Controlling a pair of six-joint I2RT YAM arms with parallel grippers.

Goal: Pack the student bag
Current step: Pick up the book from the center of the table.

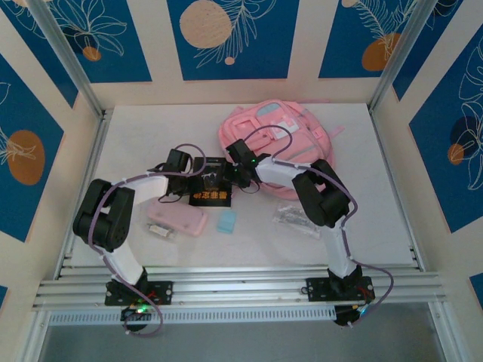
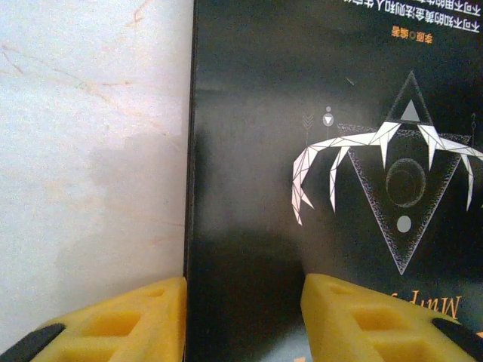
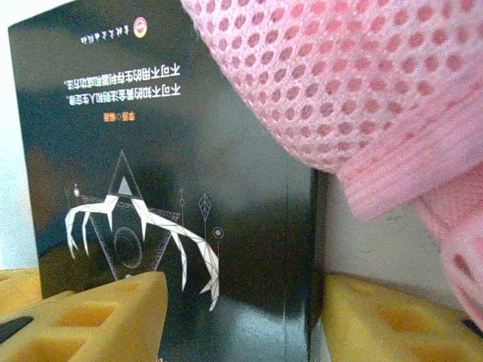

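The student bag (image 1: 275, 134) lies flat at the back of the table, right of centre; its pink mesh (image 3: 355, 90) hangs over the book's far corner. A black book (image 1: 211, 186) with a white claw drawing lies just left of the bag. My left gripper (image 1: 192, 172) is at the book's left edge, my right gripper (image 1: 240, 172) at its right edge. The left gripper (image 2: 243, 305) stands open astride that edge (image 2: 189, 188), one yellow finger (image 2: 128, 320) over the table and the other over the cover. The right gripper (image 3: 241, 305) is open the same way, across the book (image 3: 173, 173).
A flat pink pencil case (image 1: 178, 219), a small blue block (image 1: 226, 221) and a clear plastic box (image 1: 296, 219) lie along the near part of the table. Patterned walls enclose the table, and an aluminium rail (image 1: 241, 285) runs along its front edge.
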